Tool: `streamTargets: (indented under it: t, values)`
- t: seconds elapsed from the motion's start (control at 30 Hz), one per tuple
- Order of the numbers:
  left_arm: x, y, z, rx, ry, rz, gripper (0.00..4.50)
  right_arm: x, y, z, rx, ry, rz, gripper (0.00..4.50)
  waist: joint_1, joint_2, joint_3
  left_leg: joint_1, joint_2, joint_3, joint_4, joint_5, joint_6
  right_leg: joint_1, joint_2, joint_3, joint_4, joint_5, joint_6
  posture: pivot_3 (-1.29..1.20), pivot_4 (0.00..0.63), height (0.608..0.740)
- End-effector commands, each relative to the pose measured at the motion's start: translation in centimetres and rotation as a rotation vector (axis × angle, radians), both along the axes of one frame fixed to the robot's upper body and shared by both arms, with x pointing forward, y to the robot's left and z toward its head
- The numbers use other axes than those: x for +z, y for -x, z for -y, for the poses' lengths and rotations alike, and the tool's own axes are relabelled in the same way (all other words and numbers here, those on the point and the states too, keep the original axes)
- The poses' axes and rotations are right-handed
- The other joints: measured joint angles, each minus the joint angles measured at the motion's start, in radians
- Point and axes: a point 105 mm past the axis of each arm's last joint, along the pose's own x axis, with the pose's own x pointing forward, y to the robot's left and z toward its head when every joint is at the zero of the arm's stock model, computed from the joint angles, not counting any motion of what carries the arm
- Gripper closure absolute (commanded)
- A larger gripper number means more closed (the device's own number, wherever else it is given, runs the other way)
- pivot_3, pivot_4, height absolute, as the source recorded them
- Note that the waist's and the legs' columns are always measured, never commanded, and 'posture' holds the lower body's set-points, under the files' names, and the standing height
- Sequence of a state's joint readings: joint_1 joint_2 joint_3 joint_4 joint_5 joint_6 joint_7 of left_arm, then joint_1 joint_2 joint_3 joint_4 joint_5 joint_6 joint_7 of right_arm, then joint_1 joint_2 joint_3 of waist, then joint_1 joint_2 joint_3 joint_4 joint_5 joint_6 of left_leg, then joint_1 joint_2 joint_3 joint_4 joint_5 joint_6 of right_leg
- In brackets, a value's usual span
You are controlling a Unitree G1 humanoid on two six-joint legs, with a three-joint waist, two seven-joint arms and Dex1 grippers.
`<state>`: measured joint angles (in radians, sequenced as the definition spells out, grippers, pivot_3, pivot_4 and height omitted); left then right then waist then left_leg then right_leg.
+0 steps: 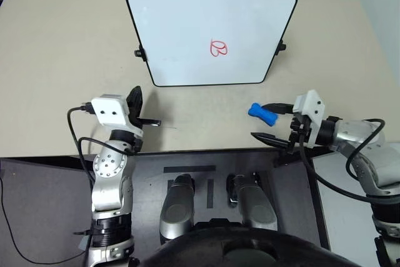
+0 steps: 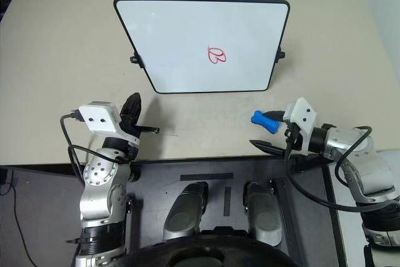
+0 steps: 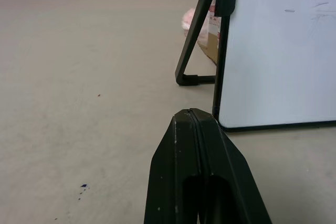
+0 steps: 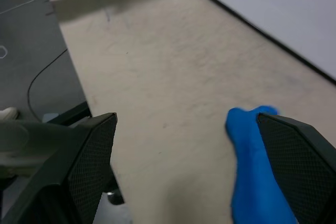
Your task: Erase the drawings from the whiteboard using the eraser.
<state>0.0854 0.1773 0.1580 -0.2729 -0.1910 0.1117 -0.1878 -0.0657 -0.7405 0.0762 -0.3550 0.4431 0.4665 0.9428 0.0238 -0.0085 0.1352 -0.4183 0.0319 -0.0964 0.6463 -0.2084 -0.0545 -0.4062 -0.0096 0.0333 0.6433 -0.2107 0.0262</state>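
A wide beige bench point(image 1: 75, 42) spans the scene, matte and evenly lit, with a few small dark specks on its surface. Its near edge borders a dark grey floor point(image 1: 37, 217), where a thin black cable point(image 1: 12, 229) trails. At the far right lies a pale strip of floor point(image 1: 375, 4).

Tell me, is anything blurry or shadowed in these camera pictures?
Right wrist view: the small bright blue bone-shaped eraser and the black fingers look soft, being so near the lens. Left wrist view: the shut black fingers loom dark, while the large white black-framed whiteboard is evenly lit. Head views: soft shadows, and the red marker scribble is crisp.
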Motion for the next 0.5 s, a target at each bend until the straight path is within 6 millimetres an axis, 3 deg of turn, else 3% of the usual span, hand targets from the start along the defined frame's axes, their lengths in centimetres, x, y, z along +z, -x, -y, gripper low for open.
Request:
streamTargets:
  t: [0.03,0.5]
  values:
    - [0.9,-0.1,0.3,-0.001,-0.007,0.046,4.50,0.0,-0.5,-0.1,-0.011,0.027,0.030,0.02,0.000,0.000,0.000,0.000,0.000,0.000,0.000,0.000,0.000,0.000,0.000,0.000,0.000,0.000,0.000,0.00,0.150,0.740]
    - [0.8,-0.5,0.9,-0.021,-0.001,0.051,4.50,-1.6,-2.0,0.9,-0.115,0.062,0.032,0.02,0.000,-0.001,0.000,0.001,0.002,-0.002,0.000,0.000,0.000,0.001,0.000,0.001,0.001,0.001,-0.002,0.00,0.150,0.740]
